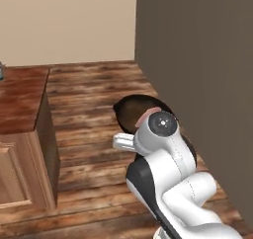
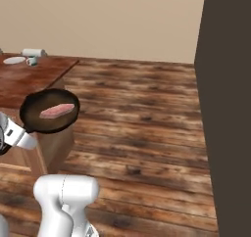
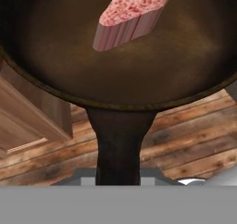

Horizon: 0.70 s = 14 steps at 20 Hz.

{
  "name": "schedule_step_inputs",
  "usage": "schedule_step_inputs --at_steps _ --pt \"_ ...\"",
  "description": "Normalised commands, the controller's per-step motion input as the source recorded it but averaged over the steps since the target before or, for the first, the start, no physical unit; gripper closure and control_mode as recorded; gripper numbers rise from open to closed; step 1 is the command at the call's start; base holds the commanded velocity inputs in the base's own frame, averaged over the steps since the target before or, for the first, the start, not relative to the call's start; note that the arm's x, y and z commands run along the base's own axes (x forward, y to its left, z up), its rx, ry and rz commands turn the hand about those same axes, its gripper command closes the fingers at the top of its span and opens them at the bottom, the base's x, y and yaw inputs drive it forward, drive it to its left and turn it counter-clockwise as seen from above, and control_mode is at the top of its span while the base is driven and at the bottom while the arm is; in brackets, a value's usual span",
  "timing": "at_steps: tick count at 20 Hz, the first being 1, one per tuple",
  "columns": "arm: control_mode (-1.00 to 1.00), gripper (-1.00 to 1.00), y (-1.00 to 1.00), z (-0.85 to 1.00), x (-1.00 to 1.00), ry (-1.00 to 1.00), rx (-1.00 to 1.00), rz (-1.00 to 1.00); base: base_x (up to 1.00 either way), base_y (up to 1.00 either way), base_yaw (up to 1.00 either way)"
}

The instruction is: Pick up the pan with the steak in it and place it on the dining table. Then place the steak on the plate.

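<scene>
The gripper [image 3: 119, 181] is clamped on the handle of the pan [image 2: 49, 111], held level in the air over the floor (steak [image 2: 57, 110] lying inside), with the dining table [image 2: 29, 79] just beyond, plate [image 2: 14, 60] at its far edge.

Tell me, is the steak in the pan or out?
In. The steak lies on the floor of the pan, inside its rim, seen again in the hand view.

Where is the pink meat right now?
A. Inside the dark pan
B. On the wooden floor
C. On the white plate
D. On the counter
A. The steak lies inside the pan, which the gripper holds by its handle up in the air above the floor; the hand view shows the steak resting on the pan's bottom.
</scene>
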Motion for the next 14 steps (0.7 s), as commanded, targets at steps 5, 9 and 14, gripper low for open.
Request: schedule_step_inputs --at_steps 5,9,14 --pt "1.0 1.0 0.0 0.0 0.0 0.0 0.0 0.0 0.71 -0.21 0.0" --pt "1.0 1.0 0.0 0.0 0.0 0.0 0.0 0.0 0.99 -0.15 0.0" --pt "1.0 1.0 0.0 0.0 0.0 0.0 0.0 0.0 1.0 -0.17 0.0"
